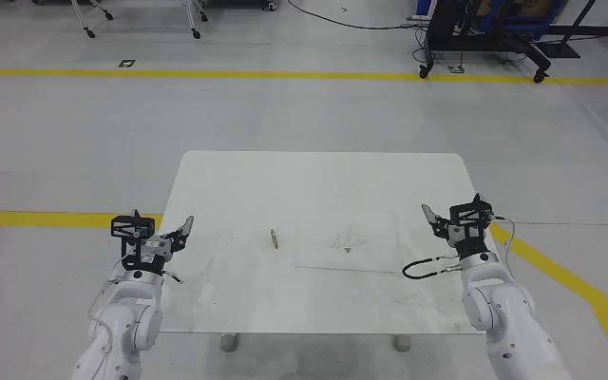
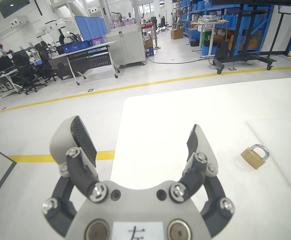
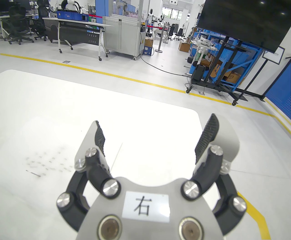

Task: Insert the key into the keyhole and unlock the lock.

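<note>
Top view: left gripper and right gripper are hovering, jaws apart; padlock is lying untouched, all steps remaining.

This is a robotics lab in an open industrial hall. The pale floor is marked with yellow lines. Around it stand blue storage racks with cartons, a glazed aluminium-framed cell, wheeled tables, office chairs, a large dark screen on a stand, and 2 humanoid robots at the back.
</note>
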Tool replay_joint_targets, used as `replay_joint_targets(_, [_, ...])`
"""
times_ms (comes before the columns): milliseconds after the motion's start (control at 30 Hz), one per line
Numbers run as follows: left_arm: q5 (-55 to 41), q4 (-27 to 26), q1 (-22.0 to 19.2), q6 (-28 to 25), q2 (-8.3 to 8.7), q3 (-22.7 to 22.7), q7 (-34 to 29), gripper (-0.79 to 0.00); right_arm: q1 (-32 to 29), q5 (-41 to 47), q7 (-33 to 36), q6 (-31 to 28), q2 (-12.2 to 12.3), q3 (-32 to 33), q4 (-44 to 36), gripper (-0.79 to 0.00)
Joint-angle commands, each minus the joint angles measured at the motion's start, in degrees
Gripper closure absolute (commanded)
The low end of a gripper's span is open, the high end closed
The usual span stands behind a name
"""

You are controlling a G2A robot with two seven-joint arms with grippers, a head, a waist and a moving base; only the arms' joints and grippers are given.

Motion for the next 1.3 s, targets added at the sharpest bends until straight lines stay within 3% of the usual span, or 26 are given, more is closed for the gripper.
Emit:
replay_joint_targets(0, [0.0, 0.0, 0.0, 0.0, 0.00, 0.0, 0.0, -0.784, 0.0, 0.0, 0.0, 0.0, 0.0, 0.0, 0.0, -0.785])
replay_joint_targets(267, [0.0, 0.0, 0.0, 0.0, 0.00, 0.0, 0.0, -0.785, 0.0, 0.0, 0.2, -0.8, 0.0, -0.4, 0.1, -0.785])
replay_joint_targets(333, [0.0, 0.0, 0.0, 0.0, 0.00, 0.0, 0.0, -0.785, 1.6, -1.1, 1.6, -4.1, 0.0, -2.6, 1.9, -0.785])
replay_joint_targets(433, [0.0, 0.0, 0.0, 0.0, 0.00, 0.0, 0.0, -0.785, 5.6, 8.2, 5.8, -18.4, -0.2, -7.6, 5.7, -0.785])
replay_joint_targets(467, [0.0, 0.0, 0.0, 0.0, 0.00, 0.0, 0.0, -0.785, 7.2, 8.1, 7.1, -20.5, -0.2, -8.5, 7.4, -0.785])
replay_joint_targets(600, [0.0, 0.0, 0.0, 0.0, 0.00, 0.0, 0.0, -0.785, 10.9, 4.9, 8.8, -23.7, -0.8, -15.4, 10.3, -0.785])
replay_joint_targets(967, [0.0, 0.0, 0.0, 0.0, 0.00, 0.0, 0.0, -0.785, 11.6, 6.2, 8.7, -25.8, -0.9, -16.3, 12.0, -0.785])
replay_joint_targets(1233, [0.0, 0.0, 0.0, 0.0, 0.00, 0.0, 0.0, -0.785, 21.8, 0.3, 9.2, -41.9, -0.3, -18.9, 24.9, -0.785])
replay_joint_targets(1267, [0.0, 0.0, 0.0, 0.0, 0.00, 0.0, 0.0, -0.785, 22.7, -0.8, 9.2, -43.6, -0.2, -19.1, 25.7, -0.751])
